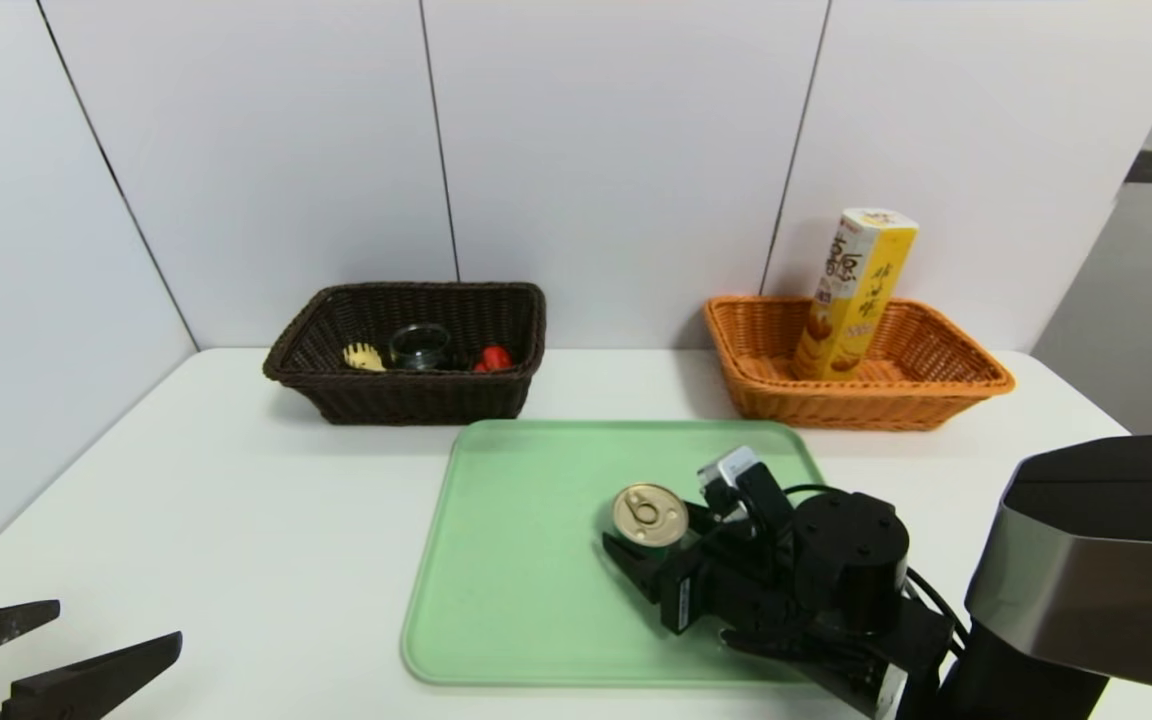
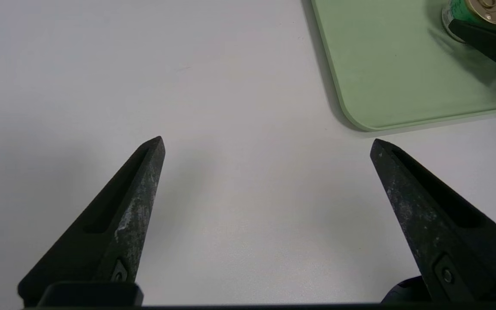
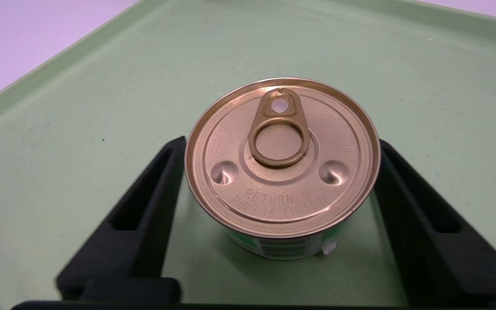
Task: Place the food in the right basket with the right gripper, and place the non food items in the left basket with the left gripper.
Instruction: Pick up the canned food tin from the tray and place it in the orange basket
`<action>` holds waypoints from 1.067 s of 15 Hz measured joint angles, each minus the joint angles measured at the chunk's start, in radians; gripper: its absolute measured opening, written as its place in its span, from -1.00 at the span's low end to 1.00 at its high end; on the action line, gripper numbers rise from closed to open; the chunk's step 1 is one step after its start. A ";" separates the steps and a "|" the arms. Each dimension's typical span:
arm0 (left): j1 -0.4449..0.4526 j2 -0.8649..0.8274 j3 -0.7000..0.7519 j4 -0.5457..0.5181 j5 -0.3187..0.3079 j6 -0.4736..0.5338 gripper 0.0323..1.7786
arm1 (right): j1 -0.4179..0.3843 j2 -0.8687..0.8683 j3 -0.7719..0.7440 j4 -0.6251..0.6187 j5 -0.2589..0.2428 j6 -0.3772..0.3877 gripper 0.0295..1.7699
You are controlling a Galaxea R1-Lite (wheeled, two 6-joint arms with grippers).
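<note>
A small round tin (image 1: 649, 514) with a gold pull-tab lid stands on the green tray (image 1: 516, 560). My right gripper (image 1: 651, 528) straddles it low on the tray. In the right wrist view its two black fingers (image 3: 153, 193) stand on opposite sides of the tin (image 3: 282, 159), not yet shut on it. The tall yellow carton (image 1: 854, 295) leans inside the orange-tan right basket (image 1: 936, 395). The dark brown left basket (image 1: 406, 400) holds the red duck (image 1: 494, 358), the glass dish (image 1: 420, 346) and the pasta fork (image 1: 364, 356). My left gripper (image 1: 117, 621) hangs open at the table's near left corner.
White wall panels stand close behind both baskets. In the left wrist view the left gripper (image 2: 267, 141) hovers over bare white table, with the tray's corner (image 2: 381, 64) and the tin (image 2: 485, 8) beyond it.
</note>
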 joint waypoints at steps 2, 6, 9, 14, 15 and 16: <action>0.000 0.000 0.000 0.000 0.000 0.000 0.90 | 0.000 0.004 -0.003 0.000 0.000 0.000 0.17; 0.000 0.000 0.001 0.001 0.000 0.000 0.90 | 0.000 0.005 -0.005 0.000 0.000 0.001 0.10; 0.000 -0.001 0.002 0.001 0.000 0.000 0.90 | 0.000 -0.003 -0.005 0.001 0.000 0.001 0.10; 0.000 -0.003 0.008 0.002 0.001 0.000 0.90 | 0.001 -0.092 -0.029 0.000 -0.044 0.003 0.10; 0.000 -0.003 0.010 0.001 0.001 0.000 0.90 | 0.001 -0.123 -0.029 0.000 -0.050 0.002 0.10; 0.000 -0.002 0.011 0.000 0.001 -0.001 0.90 | -0.003 -0.158 -0.022 0.000 -0.052 0.001 0.10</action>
